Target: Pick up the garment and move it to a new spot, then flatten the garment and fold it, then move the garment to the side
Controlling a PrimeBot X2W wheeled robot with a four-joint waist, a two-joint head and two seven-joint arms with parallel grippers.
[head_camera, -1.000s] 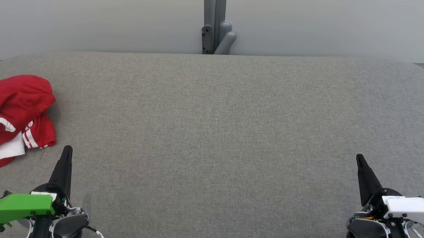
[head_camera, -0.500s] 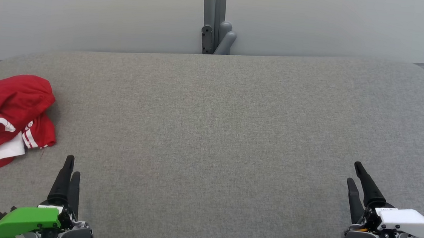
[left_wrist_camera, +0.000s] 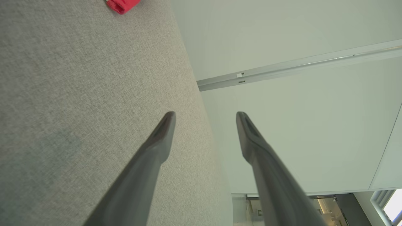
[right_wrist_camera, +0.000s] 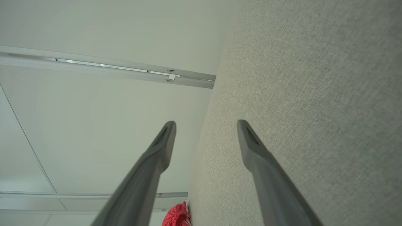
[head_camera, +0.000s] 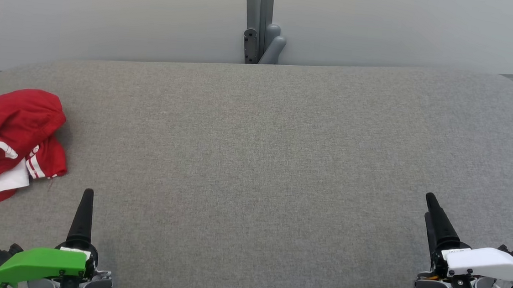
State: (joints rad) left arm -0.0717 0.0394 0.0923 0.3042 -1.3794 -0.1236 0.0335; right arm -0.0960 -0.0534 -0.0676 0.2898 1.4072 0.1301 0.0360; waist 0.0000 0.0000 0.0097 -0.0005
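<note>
The garment (head_camera: 9,143) is a crumpled red piece with white stripes and white panels, lying at the far left edge of the grey padded table (head_camera: 255,162). My left gripper (head_camera: 88,193) hovers near the front left, a short way right of and nearer than the garment, open and empty. In the left wrist view its fingers (left_wrist_camera: 205,114) stand well apart, with a corner of the garment (left_wrist_camera: 122,4) at the top edge. My right gripper (head_camera: 429,203) is at the front right, open and empty, its fingers (right_wrist_camera: 205,122) spread in the right wrist view, the garment (right_wrist_camera: 176,215) far off.
A grey post with a bracket (head_camera: 259,20) stands against the pale wall behind the table's far edge. The table's corners are rounded, and the garment lies close to the left one.
Both grippers have gone from shut to open. Each has come down slightly. The garment has not moved.
</note>
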